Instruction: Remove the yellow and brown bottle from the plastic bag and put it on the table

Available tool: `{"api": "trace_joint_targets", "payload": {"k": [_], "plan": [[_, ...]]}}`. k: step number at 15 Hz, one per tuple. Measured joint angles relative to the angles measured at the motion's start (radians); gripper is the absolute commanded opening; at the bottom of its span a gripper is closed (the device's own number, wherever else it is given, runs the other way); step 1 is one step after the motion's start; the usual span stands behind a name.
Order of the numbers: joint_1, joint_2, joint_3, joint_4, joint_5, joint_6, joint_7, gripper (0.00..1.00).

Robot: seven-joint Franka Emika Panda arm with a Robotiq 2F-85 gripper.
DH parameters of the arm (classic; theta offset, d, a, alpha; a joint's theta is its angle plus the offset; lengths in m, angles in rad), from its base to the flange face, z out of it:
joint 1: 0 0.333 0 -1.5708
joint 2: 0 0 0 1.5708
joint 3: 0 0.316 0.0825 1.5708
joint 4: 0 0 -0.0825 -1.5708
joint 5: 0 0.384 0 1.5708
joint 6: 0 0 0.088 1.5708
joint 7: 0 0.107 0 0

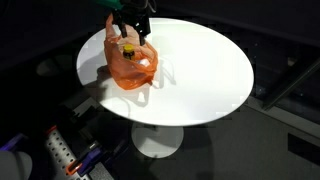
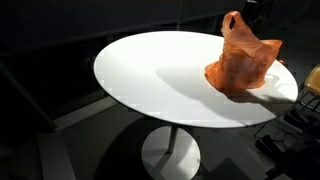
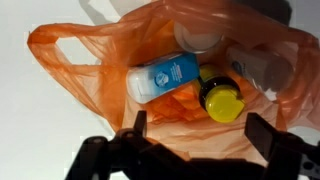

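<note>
Round white table (image 1: 200, 70), orange plastic bag (image 1: 135, 68) standing on it at about 10 o'clock of the top, close to the rim. In an exterior view the bag (image 2: 243, 65) sits at about 2 o'clock of the table (image 2: 150, 85), again near the edge. The rest of the top is bare white surface, widest toward 8 to 10 o'clock in the exterior view (image 1: 200, 70).

Gripper (image 1: 128, 28) hangs right over the bag mouth, above the table's 11 o'clock rim.

Wrist view: gripper (image 3: 198, 135) enters from 6 o'clock, fingers (image 3: 136, 128) spread wide, one at 7 o'clock and one at 5 o'clock, and the bag mouth lies open between them. Bag (image 3: 90, 75) walls ring the contents, a handle loop at 9 o'clock.

The yellow and brown bottle (image 3: 221, 102) is inside the bag, yellow cap facing up, at about 4 o'clock of the frame centre, between the fingers but nearer the 5 o'clock one. Its cap also shows in an exterior view (image 1: 128, 48), below the gripper. The white bottle with blue label (image 3: 165, 77) lies touching it at its 10 o'clock. The clear bottle (image 3: 258, 66) is just beside it at 1 o'clock, against the bag wall.
</note>
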Motion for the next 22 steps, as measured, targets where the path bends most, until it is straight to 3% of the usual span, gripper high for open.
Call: {"api": "trace_joint_targets", "payload": {"k": [16,17,18,19,20,22], "plan": [[0.028,0.080,0.024,0.003,0.010,0.041,0.000,1.00],[0.029,0.081,0.025,0.003,0.010,0.041,0.000,0.95],[0.030,0.083,0.025,0.003,0.010,0.042,0.000,0.79],[0.030,0.084,0.026,0.003,0.010,0.042,0.000,0.70],[0.030,0.087,0.026,0.003,0.010,0.042,0.000,0.69],[0.030,0.090,0.026,0.004,0.010,0.044,0.000,0.51]]}}
